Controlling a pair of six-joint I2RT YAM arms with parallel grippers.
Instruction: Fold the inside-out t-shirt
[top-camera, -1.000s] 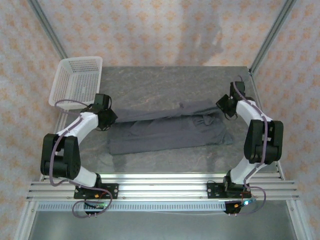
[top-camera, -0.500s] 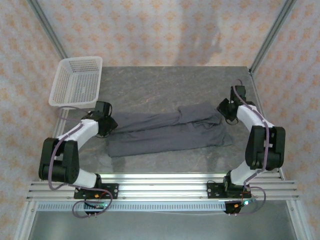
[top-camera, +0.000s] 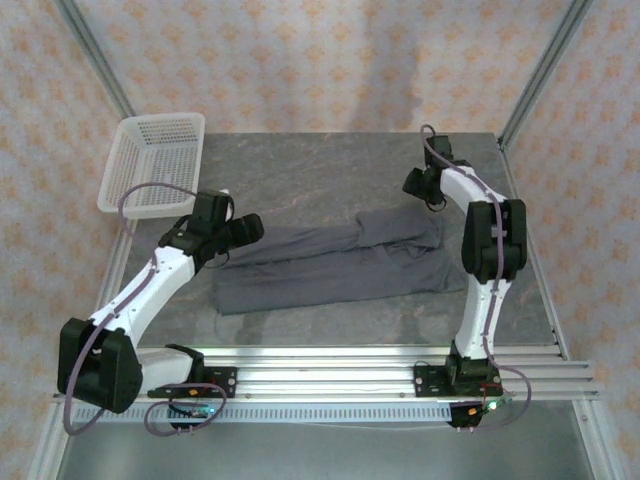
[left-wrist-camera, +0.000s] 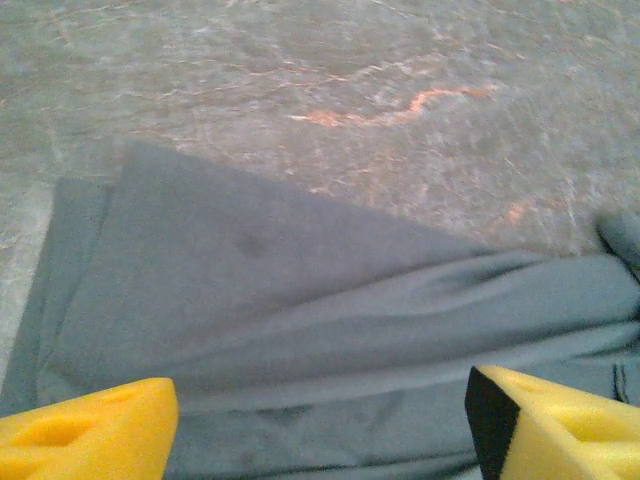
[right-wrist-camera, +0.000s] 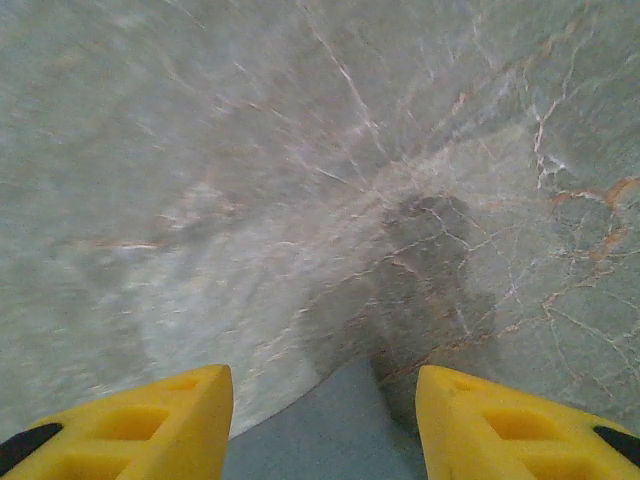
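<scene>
We see left end effector (left-wrist-camera: 320, 425) and right end effector (right-wrist-camera: 322, 425) now open, empty, lifted off the dark slate-grey wrinkly cloth t-shirt (top-camera: 330, 265) (lengthwise fold laid; cross-folds remain).

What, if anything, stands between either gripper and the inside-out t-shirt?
Nothing visible. The left gripper hovers over the t-shirt, jaws open; the right gripper hangs by its far corner, jaws open, over bare table.

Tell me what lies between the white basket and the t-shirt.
Top external view shows the left gripper, open, over the t-shirt's left end; otherwise bare table.
</scene>
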